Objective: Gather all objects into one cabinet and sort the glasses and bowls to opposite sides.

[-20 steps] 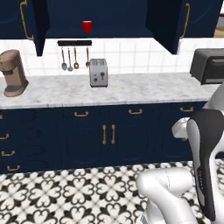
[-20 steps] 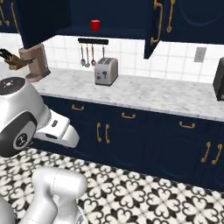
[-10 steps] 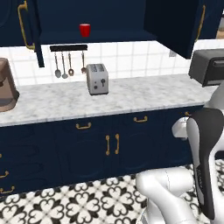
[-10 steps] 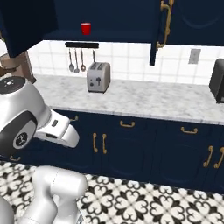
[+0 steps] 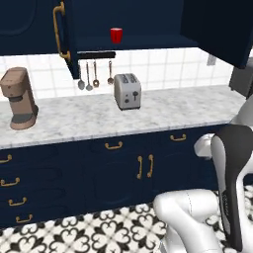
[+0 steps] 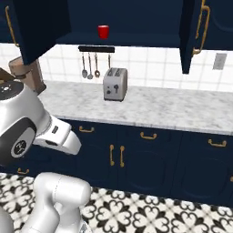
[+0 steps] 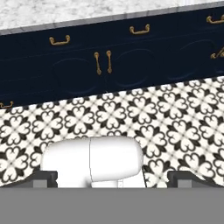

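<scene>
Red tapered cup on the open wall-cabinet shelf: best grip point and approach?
Probably its side wall, mid-height, from the open front. The red tapered cup stands upright and alone on the shelf, so open jaws can likely straddle it. A top-down approach looks cramped inside the cabinet.

Coffee maker partly behind open cabinet door, dark appliance cut by right edge

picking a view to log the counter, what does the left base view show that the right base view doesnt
Left base view: the whole tan coffee machine on the marble counter.

Right base view: a wall outlet on the tiles; the coffee machine is mostly hidden there.

Both: the red cup in the open wall cabinet, the silver toaster and the hanging utensils.
</scene>
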Controlling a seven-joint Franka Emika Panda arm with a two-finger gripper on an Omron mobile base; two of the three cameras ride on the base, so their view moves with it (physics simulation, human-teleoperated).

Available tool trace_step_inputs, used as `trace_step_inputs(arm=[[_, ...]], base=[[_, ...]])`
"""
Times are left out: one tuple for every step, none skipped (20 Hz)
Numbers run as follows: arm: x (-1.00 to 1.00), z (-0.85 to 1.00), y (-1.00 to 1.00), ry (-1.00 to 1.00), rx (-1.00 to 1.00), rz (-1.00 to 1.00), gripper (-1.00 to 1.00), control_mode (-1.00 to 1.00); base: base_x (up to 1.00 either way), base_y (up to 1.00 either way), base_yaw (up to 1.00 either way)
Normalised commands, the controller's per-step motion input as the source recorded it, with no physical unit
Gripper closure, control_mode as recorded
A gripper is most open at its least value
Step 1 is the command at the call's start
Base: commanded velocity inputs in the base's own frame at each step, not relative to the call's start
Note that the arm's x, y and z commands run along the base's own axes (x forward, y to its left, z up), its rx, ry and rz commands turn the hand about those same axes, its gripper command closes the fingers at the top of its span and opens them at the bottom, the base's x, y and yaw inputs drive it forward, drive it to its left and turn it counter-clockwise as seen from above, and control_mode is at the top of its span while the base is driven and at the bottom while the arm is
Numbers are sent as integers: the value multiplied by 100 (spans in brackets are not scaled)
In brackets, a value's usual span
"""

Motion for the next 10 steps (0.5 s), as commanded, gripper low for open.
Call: trace_step_inputs(arm=[[0, 0, 0, 0, 0, 0, -100, 100], [0, 0, 0, 0, 0, 0, -100, 100], [0, 0, 0, 0, 0, 0, -100, 100], [0, 0, 0, 0, 0, 0, -100, 100], [0, 0, 0, 0, 0, 0, -100, 100], [0, 0, 0, 0, 0, 0, -100, 100], [0, 0, 0, 0, 0, 0, -100, 100], [0, 0, 0, 0, 0, 0, -100, 100], [0, 0, 0, 0, 0, 0, -100, 100], [0, 0, 0, 0, 0, 0, -100, 100]], base=[[67, 33, 0], [70, 11, 0], [76, 16, 0], [79, 19, 0], [82, 23, 0], [87, 26, 0], [96, 29, 0], [94, 29, 0], [91, 29, 0], [89, 32, 0]])
